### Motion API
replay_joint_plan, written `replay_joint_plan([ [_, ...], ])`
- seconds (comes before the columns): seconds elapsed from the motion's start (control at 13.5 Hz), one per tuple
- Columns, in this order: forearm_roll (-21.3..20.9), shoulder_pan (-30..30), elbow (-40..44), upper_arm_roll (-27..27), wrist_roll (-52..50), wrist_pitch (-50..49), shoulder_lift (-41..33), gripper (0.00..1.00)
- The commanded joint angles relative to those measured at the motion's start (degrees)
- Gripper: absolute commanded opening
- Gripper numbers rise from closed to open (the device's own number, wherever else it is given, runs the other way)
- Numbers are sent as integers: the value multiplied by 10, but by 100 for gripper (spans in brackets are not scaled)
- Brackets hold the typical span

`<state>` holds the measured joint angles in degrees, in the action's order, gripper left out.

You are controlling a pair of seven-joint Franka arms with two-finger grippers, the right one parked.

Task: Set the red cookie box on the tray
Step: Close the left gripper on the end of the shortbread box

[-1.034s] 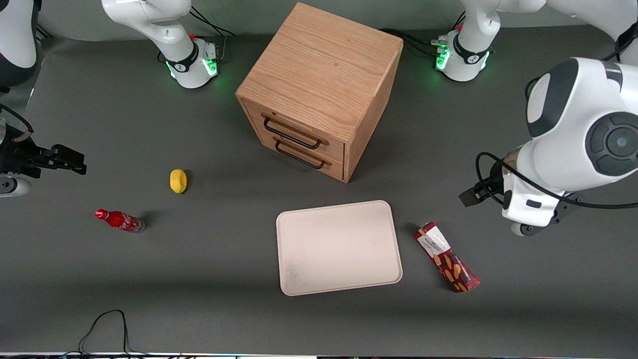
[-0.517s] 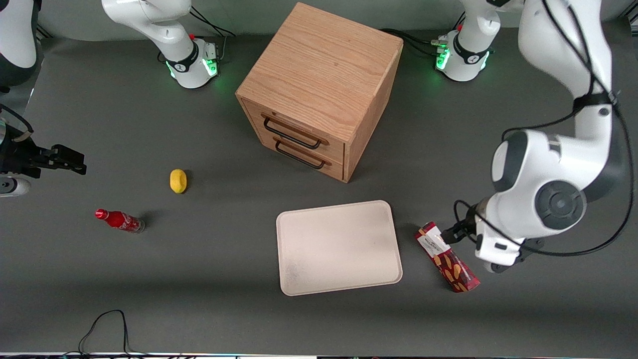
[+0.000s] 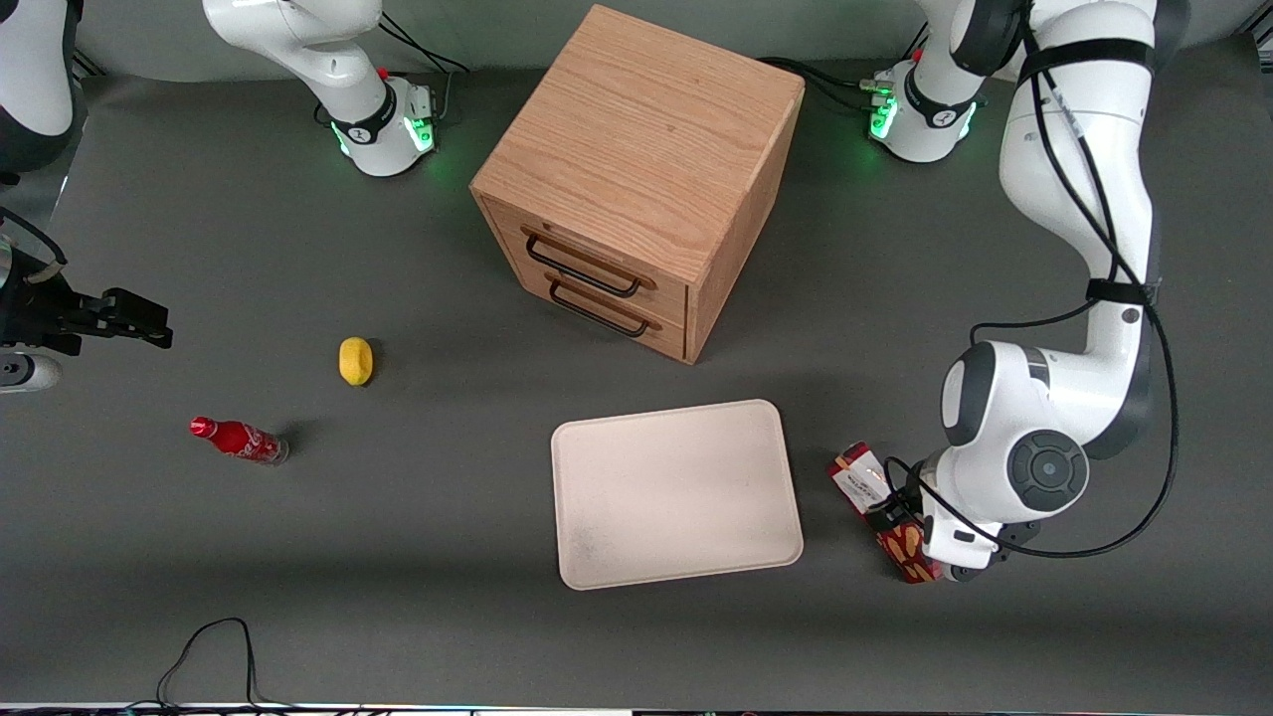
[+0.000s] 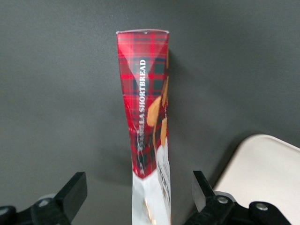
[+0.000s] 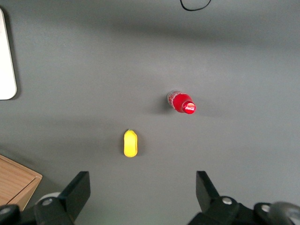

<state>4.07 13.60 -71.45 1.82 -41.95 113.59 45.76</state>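
Since the frame half a second back, the left arm has swung lower and closer to the front camera, so its gripper (image 3: pixel 892 517) now sits directly over the red cookie box (image 3: pixel 863 475), hiding the box's middle; a second back the gripper was well apart from it. Red cookie box lies flat on the grey table (image 3: pixel 418 557), unmoved, just beside the tray (image 3: pixel 676 494) at the tray's 3 o'clock edge in the front view, not touching it, long axis running roughly 11 to 5 o'clock. Wrist view: box (image 4: pixel 149 117) runs between the two fingers (image 4: pixel 72 192), which stand spread wide with clear table on either side of the carton — pincer open, nothing gripped. Tartan print and "SHORTBREAD" lettering legible; white label end sits nearest the gripper (image 4: pixel 138 197). A corner of the tray (image 4: pixel 262 164) shows next to one finger. Tray holds nothing. Wooden two-drawer cabinet (image 3: pixel 641 179) stands at 12 o'clock from the tray, both drawers shut. Toward the parked arm's end: yellow lemon (image 3: pixel 355 360) and, nearer the front camera, a small red soda bottle (image 3: pixel 239 440) lying on its side.
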Motion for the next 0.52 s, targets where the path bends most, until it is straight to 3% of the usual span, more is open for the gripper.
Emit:
replay_joint_plan([
  [0.0,9,2,-11,3,6,23,9,100],
  [0.44,8,2,-13,3,6,49,25,100],
])
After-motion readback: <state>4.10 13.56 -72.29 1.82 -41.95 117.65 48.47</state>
